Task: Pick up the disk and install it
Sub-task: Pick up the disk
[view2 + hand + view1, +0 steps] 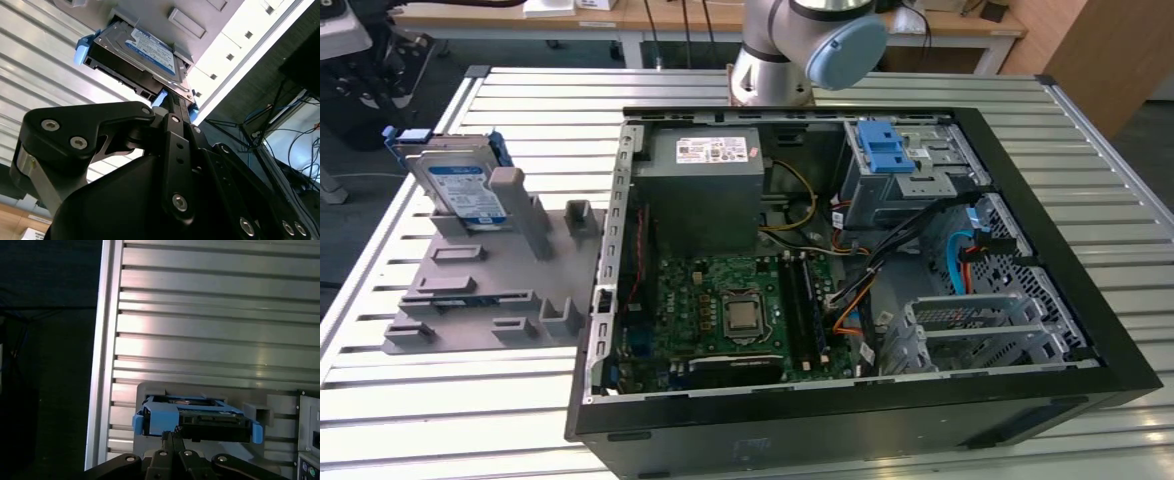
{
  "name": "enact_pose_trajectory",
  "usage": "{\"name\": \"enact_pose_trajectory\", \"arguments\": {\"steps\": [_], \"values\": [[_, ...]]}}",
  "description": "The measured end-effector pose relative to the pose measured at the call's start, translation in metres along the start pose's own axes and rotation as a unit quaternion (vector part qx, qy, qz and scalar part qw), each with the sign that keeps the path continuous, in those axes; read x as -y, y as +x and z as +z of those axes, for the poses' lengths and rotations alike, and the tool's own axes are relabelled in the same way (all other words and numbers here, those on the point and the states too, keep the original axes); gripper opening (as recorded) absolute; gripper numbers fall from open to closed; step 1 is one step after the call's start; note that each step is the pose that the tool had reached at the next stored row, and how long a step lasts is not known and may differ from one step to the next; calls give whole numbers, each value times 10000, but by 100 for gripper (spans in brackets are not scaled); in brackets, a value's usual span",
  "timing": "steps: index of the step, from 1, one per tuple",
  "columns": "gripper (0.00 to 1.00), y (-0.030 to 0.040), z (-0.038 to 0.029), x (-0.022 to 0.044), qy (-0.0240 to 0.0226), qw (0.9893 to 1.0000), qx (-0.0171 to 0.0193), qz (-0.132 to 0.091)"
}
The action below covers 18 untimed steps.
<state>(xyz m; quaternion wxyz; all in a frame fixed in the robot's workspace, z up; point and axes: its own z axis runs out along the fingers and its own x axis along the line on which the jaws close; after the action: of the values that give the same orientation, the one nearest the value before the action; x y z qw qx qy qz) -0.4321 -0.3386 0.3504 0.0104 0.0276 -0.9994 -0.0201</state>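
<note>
At the exterior view's left, the disk (464,190) stands on edge in a slot of a grey holder (494,290) that rests on the slatted metal worktop (454,400). Its label faces the camera and its blue rails run along its sides. Nothing grips it there.

Just beside the holder, the open computer case (854,420) lies on its side. Inside it are the grey power supply (707,190), the green motherboard (734,310) and, further toward the exterior view's right, a metal drive cage (914,185) with a bright blue clip (885,148) on top. The arm (801,50) rises behind the case's far edge.

In both wrist views the hand (173,436) points toward the disk (195,417). Its fingertips look pressed together with nothing between them, and they seem to be short of the drive rather than on it. The second wrist view shows the same line-up, the hand (176,102) below the disk (145,50).

Judged from this, the task is at its very beginning: the disk has not been picked up, and installing it in the case remains undone.
</note>
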Motion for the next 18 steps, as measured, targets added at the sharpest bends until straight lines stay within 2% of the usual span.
{"name": "enact_pose_trajectory", "arguments": {"steps": [9, 18], "values": [[11, 0, 0, 0, 6, 9996, -12, -299], [11, 0, 0, 0, 12, 9982, -25, -596]]}}
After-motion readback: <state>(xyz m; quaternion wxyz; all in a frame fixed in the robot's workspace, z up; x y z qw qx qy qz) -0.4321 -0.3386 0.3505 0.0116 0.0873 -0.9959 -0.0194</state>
